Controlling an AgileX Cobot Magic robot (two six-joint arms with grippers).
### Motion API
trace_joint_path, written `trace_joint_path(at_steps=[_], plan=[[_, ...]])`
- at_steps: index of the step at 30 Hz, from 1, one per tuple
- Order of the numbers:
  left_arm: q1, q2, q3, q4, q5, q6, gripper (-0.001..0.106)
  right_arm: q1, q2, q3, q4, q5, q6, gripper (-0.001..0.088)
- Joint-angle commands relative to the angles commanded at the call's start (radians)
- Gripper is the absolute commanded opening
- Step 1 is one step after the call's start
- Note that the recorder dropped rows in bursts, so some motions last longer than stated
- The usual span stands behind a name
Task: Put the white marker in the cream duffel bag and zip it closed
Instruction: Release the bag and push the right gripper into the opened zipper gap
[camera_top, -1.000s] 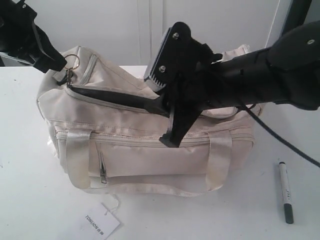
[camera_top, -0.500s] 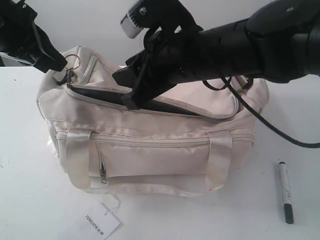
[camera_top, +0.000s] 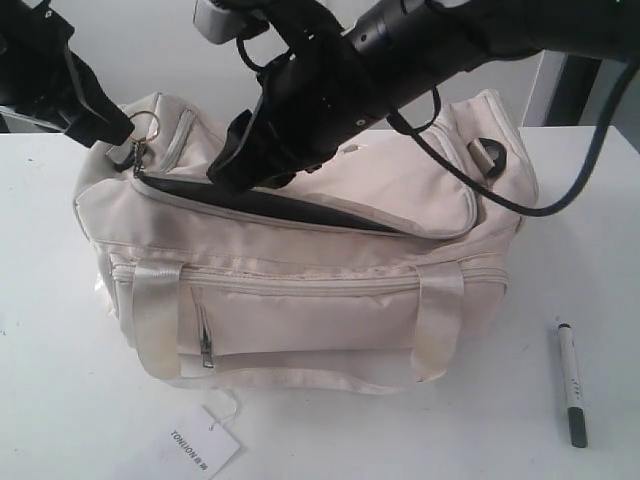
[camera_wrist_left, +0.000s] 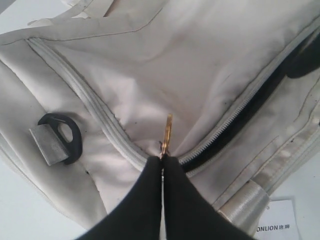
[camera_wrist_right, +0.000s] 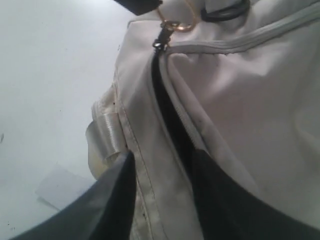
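The cream duffel bag (camera_top: 320, 300) lies in the middle of the table with its top zipper open on a long dark slit (camera_top: 300, 208). At the bag's left end my left gripper (camera_top: 125, 128) is shut on the metal key-ring zipper pull (camera_top: 148, 125). The left wrist view shows the ring (camera_wrist_left: 168, 131) edge-on at the closed fingertips of that gripper (camera_wrist_left: 162, 159). My right gripper (camera_top: 235, 175) hangs open over the slit's left part. The bag's front lip (camera_wrist_right: 150, 150) lies below its spread fingers (camera_wrist_right: 117, 190). The white marker (camera_top: 571, 382) lies on the table at the front right, dark cap nearest the camera.
A white paper tag (camera_top: 200, 445) lies on the table in front of the bag. A black strap ring (camera_top: 487, 155) sits on the bag's right end. The right arm and its cable (camera_top: 560, 190) stretch across above the bag. A satin strap (camera_top: 155, 310) hangs down the front.
The right arm has risen and swung left across the bag. Its gripper went from the middle of the opening to the left part. The left gripper, bag and marker have stayed still.
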Motion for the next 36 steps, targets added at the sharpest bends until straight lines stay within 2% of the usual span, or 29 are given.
trace_joint_path(at_steps=[2,6,13,17,36], plan=[[0.000,0.000,0.000,0.000,0.002,0.000,0.000,0.014,0.005,0.002,-0.004,0.000,-0.112,0.0395],[0.000,0.000,0.000,0.000,0.002,0.000,0.000,0.047,0.020,0.002,-0.033,-0.031,-0.209,0.0435],[0.000,0.000,0.000,0.000,0.004,0.002,0.000,0.057,0.066,0.002,-0.073,-0.126,-0.205,0.0442],[0.000,0.000,0.000,0.000,0.004,0.002,0.000,0.057,0.075,0.004,-0.074,-0.171,-0.205,0.0486],[0.000,0.000,0.000,0.000,0.004,0.002,0.000,0.057,0.166,0.004,0.028,-0.115,-0.195,0.0491]])
